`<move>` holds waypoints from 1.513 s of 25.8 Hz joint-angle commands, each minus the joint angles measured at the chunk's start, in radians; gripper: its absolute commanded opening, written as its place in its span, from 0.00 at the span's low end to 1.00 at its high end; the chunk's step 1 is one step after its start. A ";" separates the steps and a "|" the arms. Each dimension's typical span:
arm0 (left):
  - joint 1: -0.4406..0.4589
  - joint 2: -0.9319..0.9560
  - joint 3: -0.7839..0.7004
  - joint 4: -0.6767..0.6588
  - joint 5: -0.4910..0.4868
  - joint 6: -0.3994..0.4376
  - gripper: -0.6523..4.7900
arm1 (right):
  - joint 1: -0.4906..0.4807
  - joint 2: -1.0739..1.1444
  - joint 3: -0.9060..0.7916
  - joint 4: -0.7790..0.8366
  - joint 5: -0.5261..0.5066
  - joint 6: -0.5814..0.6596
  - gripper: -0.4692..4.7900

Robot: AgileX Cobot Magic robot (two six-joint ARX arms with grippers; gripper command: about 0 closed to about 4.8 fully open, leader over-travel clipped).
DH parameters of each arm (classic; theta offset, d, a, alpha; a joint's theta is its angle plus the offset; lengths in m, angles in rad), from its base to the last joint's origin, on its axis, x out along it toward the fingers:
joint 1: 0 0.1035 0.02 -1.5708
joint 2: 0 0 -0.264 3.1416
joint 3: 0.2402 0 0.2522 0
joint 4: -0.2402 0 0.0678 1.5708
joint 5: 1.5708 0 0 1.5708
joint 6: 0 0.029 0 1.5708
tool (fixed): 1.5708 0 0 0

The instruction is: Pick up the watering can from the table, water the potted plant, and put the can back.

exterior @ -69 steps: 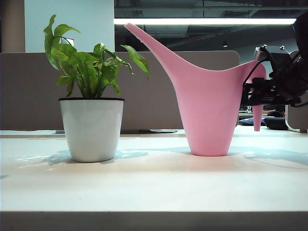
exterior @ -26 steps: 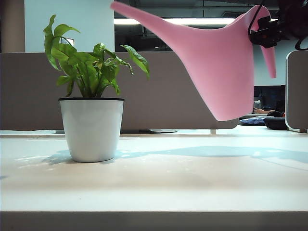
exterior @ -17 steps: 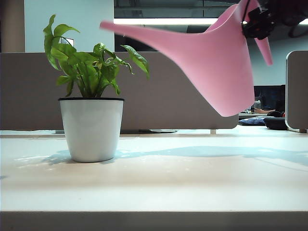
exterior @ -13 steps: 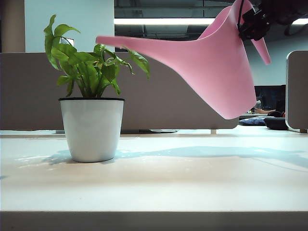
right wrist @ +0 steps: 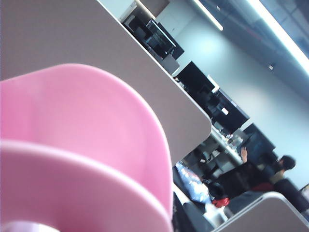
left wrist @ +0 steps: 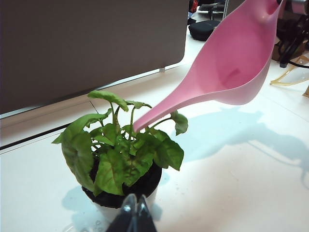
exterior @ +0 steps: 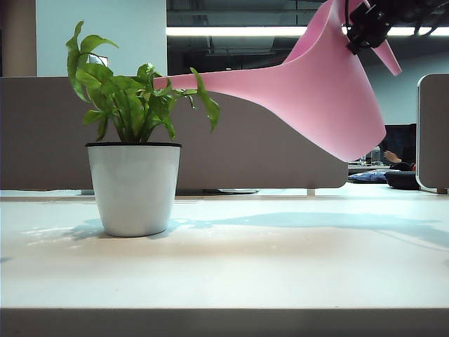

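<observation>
Watering can (right wrist: 72, 145): pink curved body and rim seen close up; grey partition panel (right wrist: 111, 63) behind; seated person (right wrist: 270, 174) beyond.

A grey partition (exterior: 280, 147) stands behind the desk.

watering can (exterior: 319, 98): plain pink all over, no pattern
potted plant (exterior: 133, 161): bright green leaves, some with faint reddish veins; white pot, thin black rim
worktop (exterior: 224, 274): plain matte white
right pincer (exterior: 365, 28): black
left pincer (left wrist: 133, 217): black
</observation>
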 commanded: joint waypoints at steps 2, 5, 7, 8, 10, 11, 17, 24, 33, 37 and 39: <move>0.002 -0.003 0.004 0.004 0.008 0.000 0.11 | 0.003 -0.021 0.017 0.105 0.009 -0.027 0.31; 0.002 -0.003 0.004 0.003 0.008 0.000 0.11 | 0.011 -0.021 0.018 0.137 0.010 -0.078 0.31; 0.002 -0.003 0.004 0.003 0.008 0.000 0.11 | 0.024 -0.022 0.026 0.139 0.010 -0.121 0.31; 0.002 -0.003 0.004 0.003 0.008 0.000 0.11 | 0.026 -0.023 0.027 0.139 0.011 -0.121 0.31; 0.002 -0.003 0.004 0.003 0.008 0.000 0.11 | 0.026 -0.023 0.027 0.146 0.013 -0.124 0.31; 0.002 -0.003 0.004 0.003 0.008 0.000 0.11 | 0.027 -0.023 0.027 0.149 0.013 -0.127 0.31; 0.002 -0.003 0.004 0.002 0.008 0.000 0.11 | 0.032 -0.032 0.027 0.152 0.014 -0.151 0.31; 0.002 -0.003 0.004 0.002 0.010 0.000 0.11 | 0.032 -0.045 0.027 0.153 0.016 -0.179 0.31; 0.002 -0.003 0.004 0.002 0.031 0.000 0.11 | 0.033 -0.063 0.027 0.156 0.016 -0.232 0.31; 0.002 -0.003 0.004 0.002 0.031 0.000 0.11 | 0.033 -0.079 0.027 0.158 0.012 -0.247 0.31; 0.002 -0.003 0.004 0.002 0.031 0.000 0.11 | 0.033 -0.085 0.029 0.159 0.009 -0.251 0.31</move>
